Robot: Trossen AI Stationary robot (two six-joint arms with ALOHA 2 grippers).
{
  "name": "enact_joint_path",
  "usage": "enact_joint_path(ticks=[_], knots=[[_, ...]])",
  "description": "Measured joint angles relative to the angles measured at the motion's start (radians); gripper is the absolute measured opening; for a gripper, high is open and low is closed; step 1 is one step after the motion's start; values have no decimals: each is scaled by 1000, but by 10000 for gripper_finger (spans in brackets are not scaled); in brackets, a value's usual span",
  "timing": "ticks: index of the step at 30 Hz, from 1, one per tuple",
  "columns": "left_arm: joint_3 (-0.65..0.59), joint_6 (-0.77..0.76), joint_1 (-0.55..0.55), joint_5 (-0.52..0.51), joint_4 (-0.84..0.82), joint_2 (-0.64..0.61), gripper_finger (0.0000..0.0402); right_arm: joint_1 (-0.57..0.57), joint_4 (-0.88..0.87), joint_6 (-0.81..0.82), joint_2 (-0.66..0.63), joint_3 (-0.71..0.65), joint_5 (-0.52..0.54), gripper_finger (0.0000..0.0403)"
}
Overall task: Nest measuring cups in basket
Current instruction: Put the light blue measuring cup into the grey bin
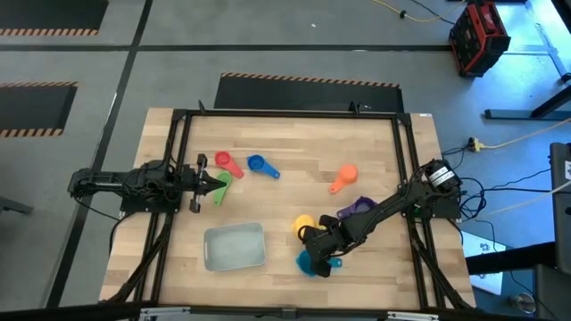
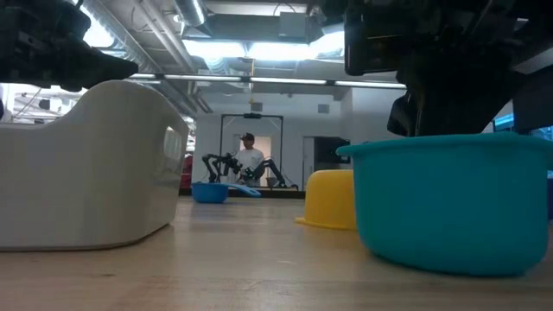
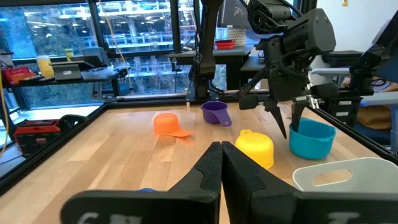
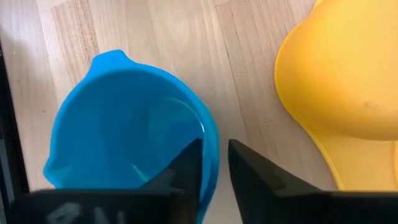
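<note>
The teal measuring cup (image 4: 124, 124) stands upright on the table near its front edge, right of the basket (image 1: 235, 246). My right gripper (image 4: 214, 165) points steeply down at it, nearly shut, one finger inside the bowl and one outside its wall. A yellow cup (image 1: 305, 225) lies upside down just beyond it. Purple (image 1: 357, 207), orange (image 1: 343, 176), blue (image 1: 260, 166), red (image 1: 227, 163) and green (image 1: 221, 185) cups lie scattered on the table. My left gripper (image 3: 221, 152) is shut and level at the table's left, its tips by the green cup. My right gripper straddles the teal cup's rim (image 4: 210, 140) on the side toward the yellow cup, coming from above and slanting down. A thin strip of table shows between the outer finger (image 4: 245, 168) and the wall. I cannot tell whether either finger touches the cup.
The basket (image 2: 86, 164) stands on the table at the front, left of the teal cup (image 2: 449, 199). The yellow cup (image 4: 348, 81) lies close beside my right fingers. A black frame (image 1: 178, 160) runs around the tabletop. A person shows far off in the room behind.
</note>
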Motion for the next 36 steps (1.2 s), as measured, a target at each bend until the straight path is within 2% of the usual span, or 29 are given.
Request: enact_joint_path(ticks=[9,21,29,36], knots=[[0,0,0,0,0,0,0,0,7,-2,0,0,1,16],[0,0,0,0,0,0,0,-2,21,9,0,12,-73,14],[0,0,0,0,0,0,0,-2,-30,-21,-1,127,-78,14],[0,0,0,0,0,0,0,-27,-132,-73,-2,288,-80,15]])
